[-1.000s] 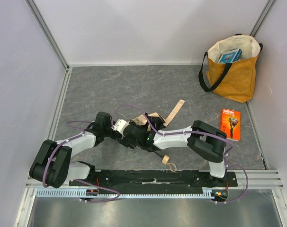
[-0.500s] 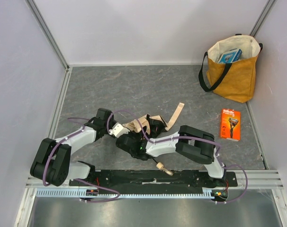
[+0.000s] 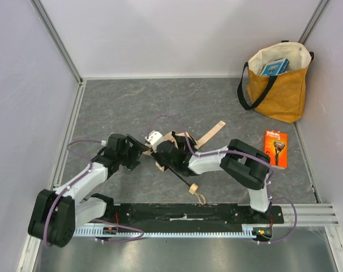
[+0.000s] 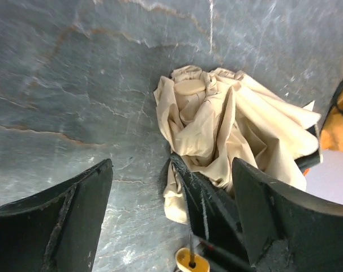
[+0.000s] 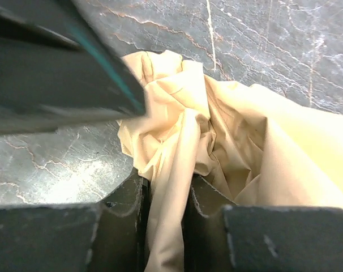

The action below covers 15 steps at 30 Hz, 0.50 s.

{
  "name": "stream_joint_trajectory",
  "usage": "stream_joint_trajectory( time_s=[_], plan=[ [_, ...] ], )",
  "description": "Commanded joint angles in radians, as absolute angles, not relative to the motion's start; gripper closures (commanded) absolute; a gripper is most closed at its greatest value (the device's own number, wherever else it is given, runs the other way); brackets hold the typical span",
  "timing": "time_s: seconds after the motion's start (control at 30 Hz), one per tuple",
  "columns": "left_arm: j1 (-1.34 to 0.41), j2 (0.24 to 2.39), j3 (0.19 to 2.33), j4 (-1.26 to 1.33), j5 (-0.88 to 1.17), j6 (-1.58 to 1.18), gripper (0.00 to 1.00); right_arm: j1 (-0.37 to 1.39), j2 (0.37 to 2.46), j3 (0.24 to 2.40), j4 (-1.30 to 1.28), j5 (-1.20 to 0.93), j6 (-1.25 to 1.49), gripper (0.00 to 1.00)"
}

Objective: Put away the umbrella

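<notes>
The umbrella (image 3: 177, 140) lies mid-table as crumpled beige fabric, with a thin black shaft (image 3: 181, 177) running toward me to a wooden knob (image 3: 194, 188) with a cord loop. My right gripper (image 3: 163, 155) is shut on a fold of the umbrella fabric (image 5: 228, 130), which is pinched between its fingers (image 5: 208, 199) around the grip point (image 5: 166, 195). My left gripper (image 3: 140, 156) stands wide open just left of the bundle, apart from it. In the left wrist view the left gripper (image 4: 171, 170) holds nothing, and the fabric (image 4: 228, 119) and knob (image 4: 192, 262) lie ahead of it.
A mustard-yellow tote bag (image 3: 276, 90) with black straps stands at the back right and holds a blue box (image 3: 274, 67). An orange razor pack (image 3: 275, 148) lies flat in front of it. Walls close in the table on three sides.
My left gripper has opened, let go of the fabric and drawn back to the left. My right gripper has shut on the fabric and shifted the umbrella slightly away from me.
</notes>
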<state>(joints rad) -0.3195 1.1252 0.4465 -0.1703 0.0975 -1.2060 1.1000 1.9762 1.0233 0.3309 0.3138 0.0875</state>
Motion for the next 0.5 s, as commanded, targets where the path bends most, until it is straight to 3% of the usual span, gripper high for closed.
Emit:
stream_joint_trajectory(
  time_s=[0.0, 0.13, 0.33, 0.47],
  plan=[
    [-0.255, 0.973, 0.375, -0.112, 0.017, -1.089, 0.09, 1.000, 2.091, 0.856, 0.150, -0.119, 0.201, 1.00],
    [-0.206, 0.887, 0.284, 0.035, 0.112, -1.078, 0.08, 0.927, 2.098, 0.830, 0.234, -0.384, 0.257, 1.00],
    [-0.212, 0.939, 0.163, 0.245, 0.279, -1.184, 0.06, 0.792, 2.178, 0.816, 0.411, -0.699, 0.466, 1.00],
    [-0.233, 0.992, 0.121, 0.285, 0.253, -1.290, 0.06, 0.746, 2.229, 0.819, 0.547, -0.814, 0.596, 1.00]
  ],
)
